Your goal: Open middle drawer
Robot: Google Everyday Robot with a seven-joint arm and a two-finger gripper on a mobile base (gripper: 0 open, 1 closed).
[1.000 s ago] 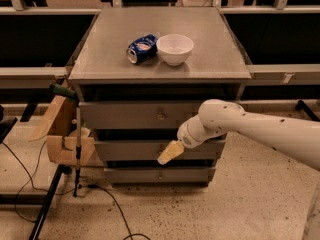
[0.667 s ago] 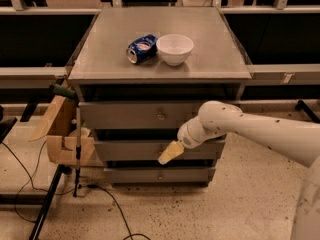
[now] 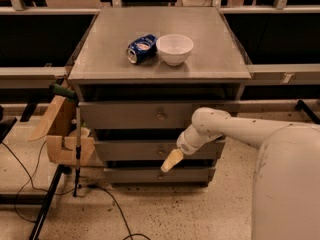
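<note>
Middle drawer (image 3: 127, 150): second of three grey fronts below the table (image 3: 215, 59), with a brass knob (image 3: 161, 152) at centre.
Gripper (image 3: 171, 160): tan-tipped, low against that front, just right of the knob (whether open or closed cannot be told).
On table: blue can (image 3: 141, 48) lying on its side, just beside white bowl (image 3: 174, 49).

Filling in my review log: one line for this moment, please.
task: open middle drawer | tool: in front of that drawer, just below-right of knob | drawer: looks shut | on cabinet: can, bowl
</note>
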